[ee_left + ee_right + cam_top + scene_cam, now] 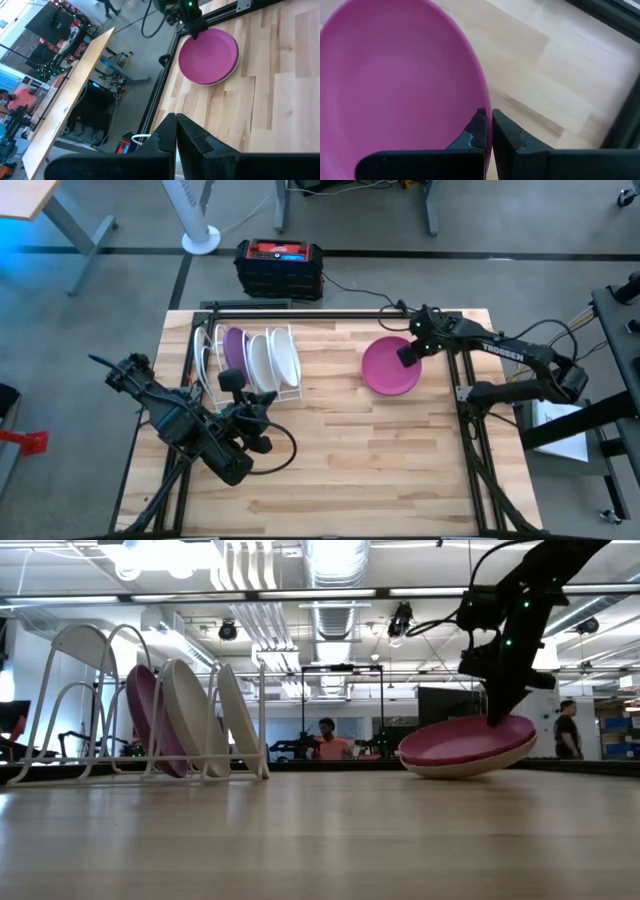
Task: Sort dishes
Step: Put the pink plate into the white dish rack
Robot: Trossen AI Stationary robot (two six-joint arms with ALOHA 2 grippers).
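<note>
While tilted on the table (400, 450) right of the dish rack (245, 360), magenta plate (388, 368): rigid, smooth, likely light and slippery; take at rim. Right gripper (487, 131) fingers pinch its rim. Left gripper (176, 131) idle near rack, fingers pressed together.

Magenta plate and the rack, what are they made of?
Magenta plate: likely plastic or melamine, smooth with a soft sheen and a thin rim; the right gripper pinches that rim. Rack: thin bent wire, white coated, probably metal underneath.
</note>
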